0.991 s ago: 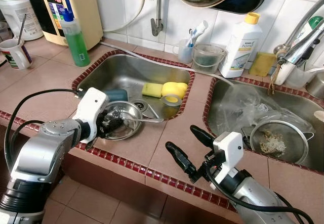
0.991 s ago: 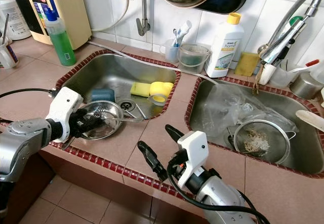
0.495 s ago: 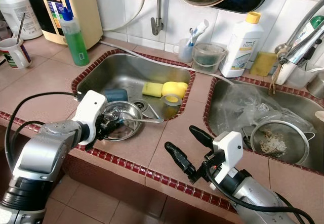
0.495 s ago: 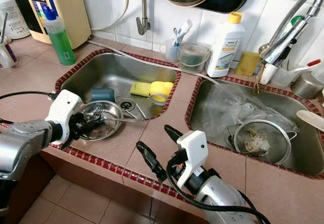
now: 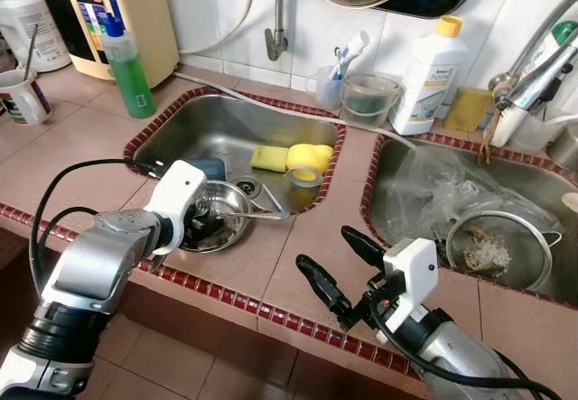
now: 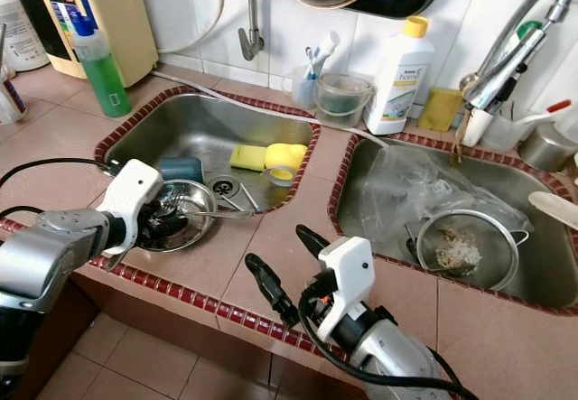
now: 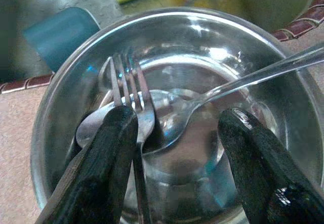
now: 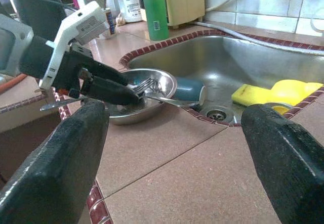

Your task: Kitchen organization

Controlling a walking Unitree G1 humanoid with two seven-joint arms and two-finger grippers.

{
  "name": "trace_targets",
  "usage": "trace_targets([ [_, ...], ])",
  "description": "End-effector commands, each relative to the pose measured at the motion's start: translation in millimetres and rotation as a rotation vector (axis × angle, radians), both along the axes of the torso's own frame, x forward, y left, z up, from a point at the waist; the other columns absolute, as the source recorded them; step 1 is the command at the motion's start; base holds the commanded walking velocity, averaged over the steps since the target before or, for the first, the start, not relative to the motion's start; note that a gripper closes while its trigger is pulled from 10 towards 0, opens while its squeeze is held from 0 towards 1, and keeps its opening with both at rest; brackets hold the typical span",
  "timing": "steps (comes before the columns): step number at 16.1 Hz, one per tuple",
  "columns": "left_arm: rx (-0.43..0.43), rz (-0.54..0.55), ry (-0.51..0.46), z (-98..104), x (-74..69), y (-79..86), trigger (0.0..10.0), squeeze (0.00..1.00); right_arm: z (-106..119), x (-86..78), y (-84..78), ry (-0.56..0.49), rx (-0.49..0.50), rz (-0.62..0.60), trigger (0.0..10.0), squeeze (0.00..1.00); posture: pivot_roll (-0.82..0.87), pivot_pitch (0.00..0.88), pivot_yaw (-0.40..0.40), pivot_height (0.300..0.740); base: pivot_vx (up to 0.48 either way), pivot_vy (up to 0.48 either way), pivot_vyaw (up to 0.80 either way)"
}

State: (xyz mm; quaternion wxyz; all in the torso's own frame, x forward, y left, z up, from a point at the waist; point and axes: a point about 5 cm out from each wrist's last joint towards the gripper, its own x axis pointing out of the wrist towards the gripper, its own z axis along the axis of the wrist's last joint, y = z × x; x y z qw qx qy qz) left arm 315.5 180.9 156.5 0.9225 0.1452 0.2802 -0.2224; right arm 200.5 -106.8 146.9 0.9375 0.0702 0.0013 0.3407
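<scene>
The left gripper (image 7: 174,148) is reaching, fingers parted, into the steel bowl (image 5: 221,215) around a fork (image 7: 131,90), while the right gripper (image 5: 336,265) is hovering wide open, empty.

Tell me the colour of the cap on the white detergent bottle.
Yellow; the white detergent bottle shows its cap best in the left eye view.

A worktop (image 5: 86,147) of pinkish-brown tiles edged with small dark-red tiles holds two sunken steel sinks, the left sink (image 5: 194,120) and the right sink (image 5: 524,188), backed by a white-tiled wall (image 5: 312,34) under bright even light, with a brownish tiled floor (image 5: 172,364) below.
</scene>
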Motion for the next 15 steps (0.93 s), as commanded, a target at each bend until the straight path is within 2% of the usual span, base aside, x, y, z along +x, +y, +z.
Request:
trace_targets([
  [1, 0.015, -0.006, -0.008, 4.6, 2.3, 1.0, 10.0, 0.0, 3.9, -1.1, -1.8, -0.01, 0.001, -0.013, 10.0, 0.0, -0.16, 0.061, 0.016, 0.74, 0.0, 0.0, 0.0],
  [10, 0.029, 0.065, -0.01, 17.0, -2.6, 20.4, 10.0, 0.0, 3.0, -0.3, -1.0, -0.002, 0.005, -0.007, 10.0, 0.0, -0.13, 0.066, -0.001, 0.74, 0.0, 0.0, 0.0],
  [15, 0.03, 0.046, 0.037, 11.9, -9.6, 17.2, 10.0, 0.0, 3.6, 1.0, -0.2, -0.002, 0.003, -0.001, 10.0, 0.0, -0.13, 0.072, -0.009, 0.74, 0.0, 0.0, 0.0],
])
